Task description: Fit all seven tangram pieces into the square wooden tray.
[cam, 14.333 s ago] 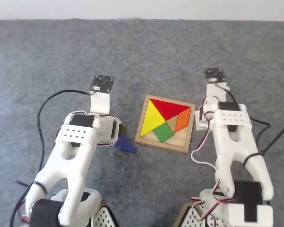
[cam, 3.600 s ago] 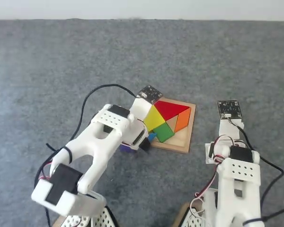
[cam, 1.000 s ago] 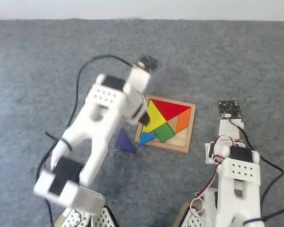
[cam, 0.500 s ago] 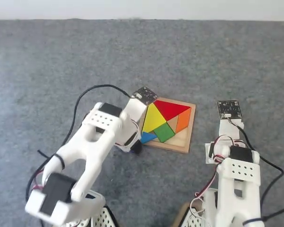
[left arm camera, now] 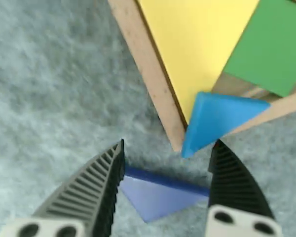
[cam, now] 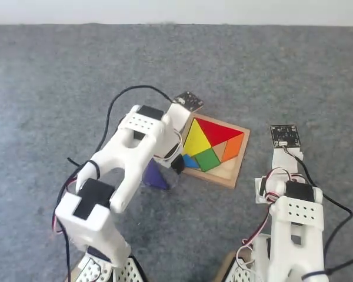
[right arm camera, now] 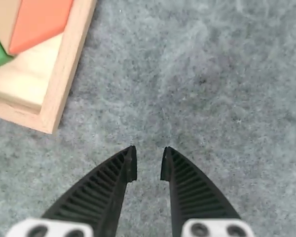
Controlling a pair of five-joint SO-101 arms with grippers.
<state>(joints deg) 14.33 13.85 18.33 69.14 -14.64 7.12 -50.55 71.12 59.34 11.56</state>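
Observation:
The square wooden tray (cam: 232, 177) lies between the two arms, turned at an angle. In it sit a yellow triangle (cam: 197, 140), a red triangle (cam: 220, 130), a green square (cam: 207, 158) and an orange piece (cam: 234, 147). A light-blue triangle (left arm camera: 214, 121) lies tilted over the tray's rim (left arm camera: 148, 74) at the corner nearest the left arm. A dark-blue triangle (left arm camera: 155, 195) rests on the carpet beside that corner. My left gripper (left arm camera: 167, 153) hangs open over that piece and the corner. My right gripper (right arm camera: 147, 163) hovers over bare carpet off the tray's other side, its fingers nearly together and holding nothing.
Grey carpet covers the whole table. A black cable (cam: 129, 97) loops from the left arm over the carpet beyond it. The tray's corner (right arm camera: 49, 123) lies close to the right gripper. The two arm bases stand at the near edge.
The left arm swung back down to the tray's near-left corner. The tray slid and turned a little to the right, and the light-blue triangle moved further onto it. The right arm moved away from the tray, and its gripper nearly closed.

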